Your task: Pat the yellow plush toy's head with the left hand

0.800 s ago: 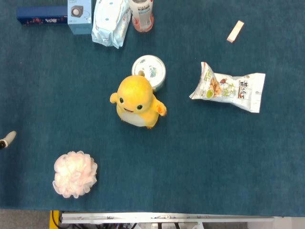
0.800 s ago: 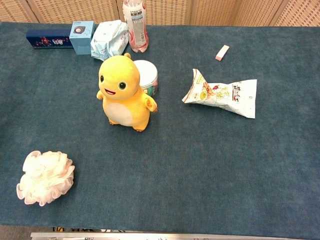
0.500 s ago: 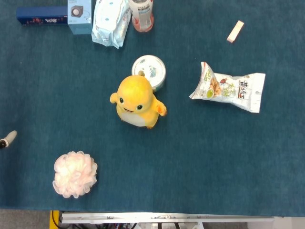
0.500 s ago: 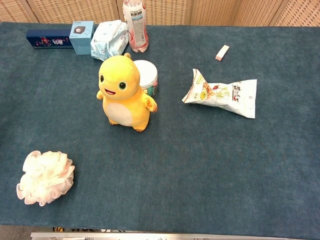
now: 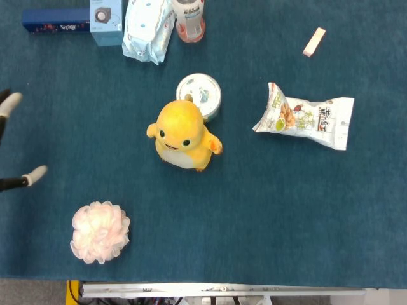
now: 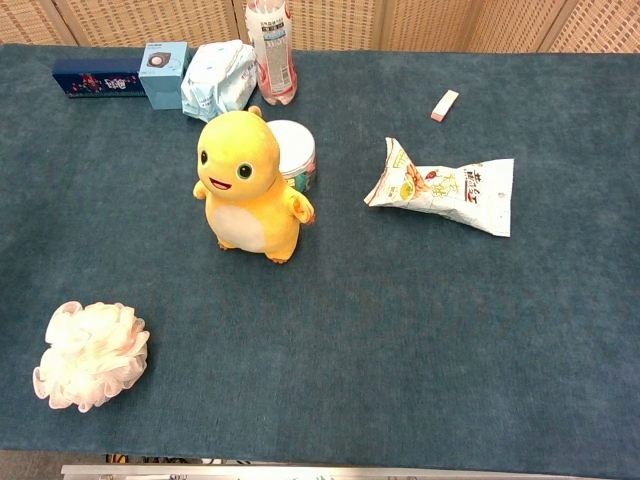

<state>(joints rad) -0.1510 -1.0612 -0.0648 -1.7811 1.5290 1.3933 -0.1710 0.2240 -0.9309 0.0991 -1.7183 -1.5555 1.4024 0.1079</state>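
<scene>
The yellow plush toy [image 5: 182,135] stands upright in the middle of the blue table, facing the front edge; the chest view shows it [image 6: 244,186] too. Only fingertips of my left hand [image 5: 19,180] show, at the left edge of the head view. They are spread apart with nothing between them, well to the left of the toy and not touching it. The chest view shows no hand. My right hand appears in neither view.
A round white tin [image 5: 199,95] sits right behind the toy. A snack bag [image 5: 305,116] lies to the right, a pink bath pouf [image 5: 100,231] at the front left. A wipes pack [image 5: 147,28], bottle [image 5: 189,19] and boxes [image 5: 105,22] line the back edge.
My left hand has moved further into the head view from the left edge; a second fingertip now shows higher up. The toy and other objects have not moved.
</scene>
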